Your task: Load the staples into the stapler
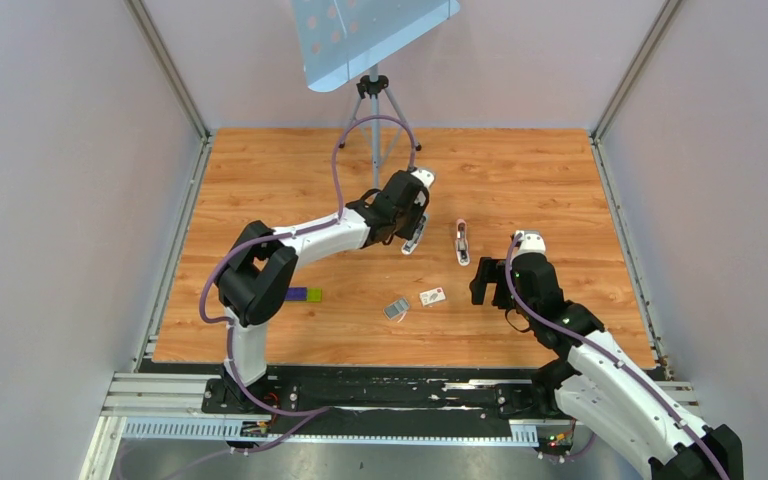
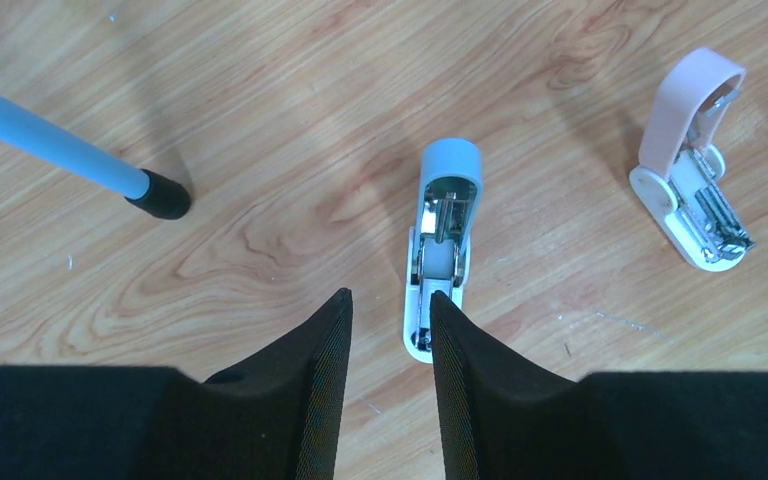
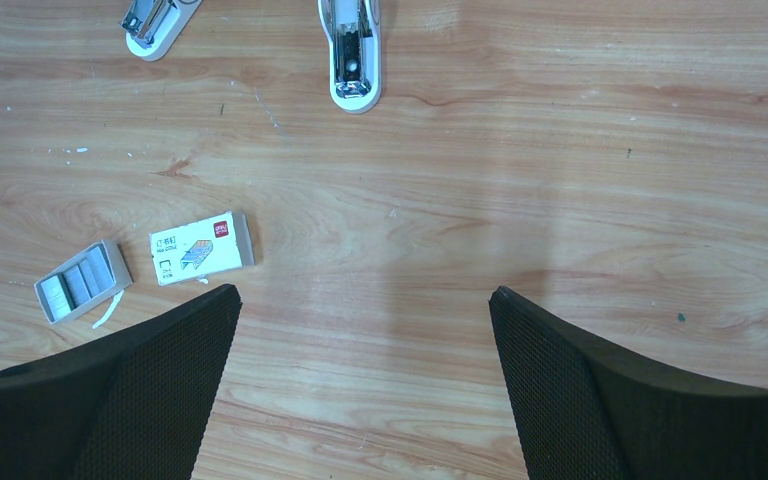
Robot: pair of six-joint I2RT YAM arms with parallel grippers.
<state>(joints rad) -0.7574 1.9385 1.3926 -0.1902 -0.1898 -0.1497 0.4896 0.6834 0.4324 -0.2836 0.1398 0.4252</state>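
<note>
Pink stapler (image 2: 690,165) lies flat on the wooden desk (image 1: 540,170), on the near side of the tripod (image 1: 375,110) and off to its right, with neither arm touching it. Its pink top is swung up and back, leaving the metal channel on the white base bare.

A blue stapler (image 2: 443,235) lies closer to the tripod, just this side of its black-capped front foot (image 2: 165,195) and a little to the right. It is hinged open too. The left gripper (image 2: 391,297) hangs over the near end of this blue one. Its black fingers (image 2: 325,380) stand a little apart, with bare wood showing in the gap. One finger covers the tail of the white base while the other is clear of it, so the gripper is released and clamps nothing.

Further from the tripod, toward the arms, sit a small grey tray of staples (image 3: 80,285) and, just beside it, a white labelled box (image 3: 203,242). A purple-and-green block (image 1: 303,294) lies about as far from the tripod on its left side, right by the left arm's elbow.

The right gripper (image 3: 365,291) hovers low over bare desk, nearer the arms than the tripod and well to its right, spread wide and holding nothing. The pink stapler lies beyond its fingertips, on the tripod's side.
</note>
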